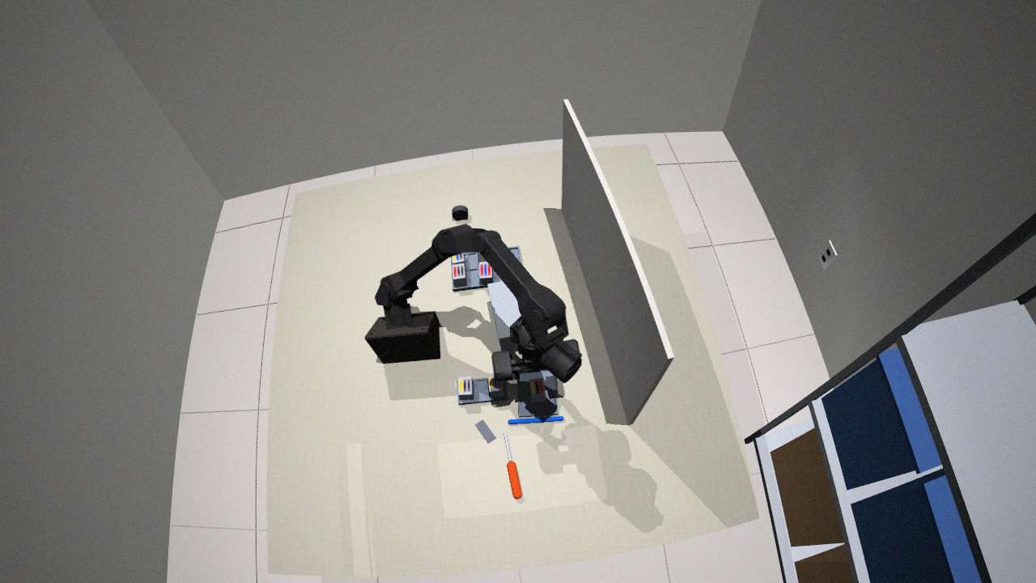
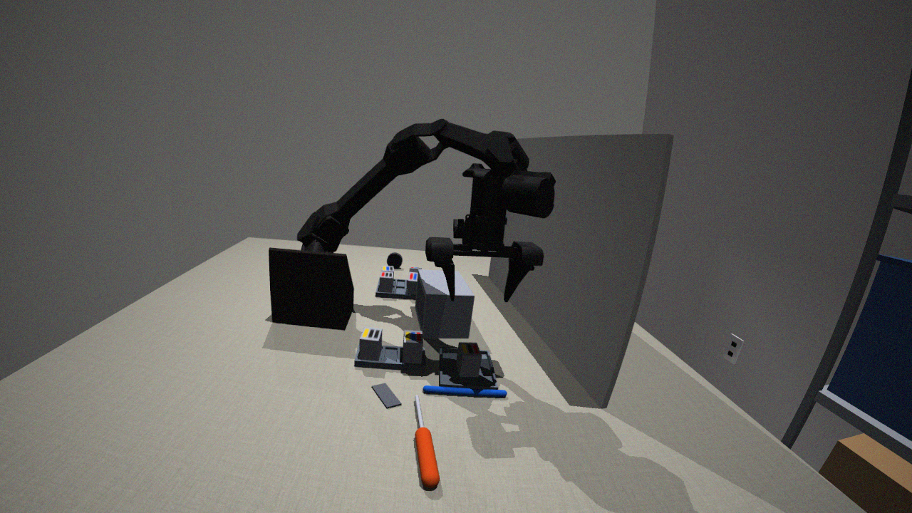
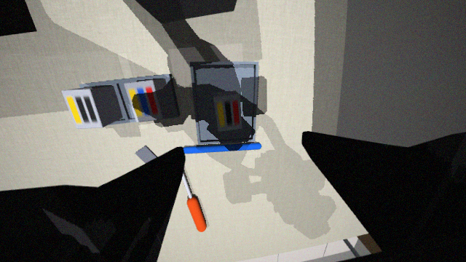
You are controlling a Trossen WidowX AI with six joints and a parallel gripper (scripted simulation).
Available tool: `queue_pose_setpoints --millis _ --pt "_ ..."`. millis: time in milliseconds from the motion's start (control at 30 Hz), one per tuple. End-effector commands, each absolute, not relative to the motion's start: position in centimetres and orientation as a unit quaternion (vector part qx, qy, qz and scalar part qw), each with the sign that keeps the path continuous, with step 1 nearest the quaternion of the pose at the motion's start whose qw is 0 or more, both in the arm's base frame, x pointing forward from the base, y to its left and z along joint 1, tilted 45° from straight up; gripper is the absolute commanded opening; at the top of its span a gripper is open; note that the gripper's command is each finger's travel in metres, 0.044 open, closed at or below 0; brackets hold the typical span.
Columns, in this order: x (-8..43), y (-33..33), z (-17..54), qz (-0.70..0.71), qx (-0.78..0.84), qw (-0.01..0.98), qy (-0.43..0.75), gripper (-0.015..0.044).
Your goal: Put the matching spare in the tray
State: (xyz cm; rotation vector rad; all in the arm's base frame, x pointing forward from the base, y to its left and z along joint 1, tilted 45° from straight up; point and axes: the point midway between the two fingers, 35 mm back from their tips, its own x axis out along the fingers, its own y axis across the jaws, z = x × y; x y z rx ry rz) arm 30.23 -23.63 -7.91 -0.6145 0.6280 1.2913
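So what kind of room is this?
Probably a workshop or repair room. An orange screwdriver lies on the table, small parts with colour stripes sit in holders, and a shelf stands nearby.

spare in tray (image 3: 228,113): yellow, black, red stripes
screwdriver (image 3: 196,214): orange handle
pen (image 3: 222,148): blue

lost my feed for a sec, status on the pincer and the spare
Pincer open, empty, raised above the tray. Spare with yellow-black-red stripes sits in the tray, free of the fingers. Blue pen along the tray's near edge, nothing blocking.
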Motion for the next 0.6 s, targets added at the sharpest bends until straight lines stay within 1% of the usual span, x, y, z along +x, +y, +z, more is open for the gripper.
queue_pose_setpoints --millis 0,567 --pt "30.1 -22.99 -8.17 0.594 -0.269 0.704 0.281 0.044" --pt "30.17 -23.36 -7.97 0.587 -0.273 0.708 0.282 0.044"
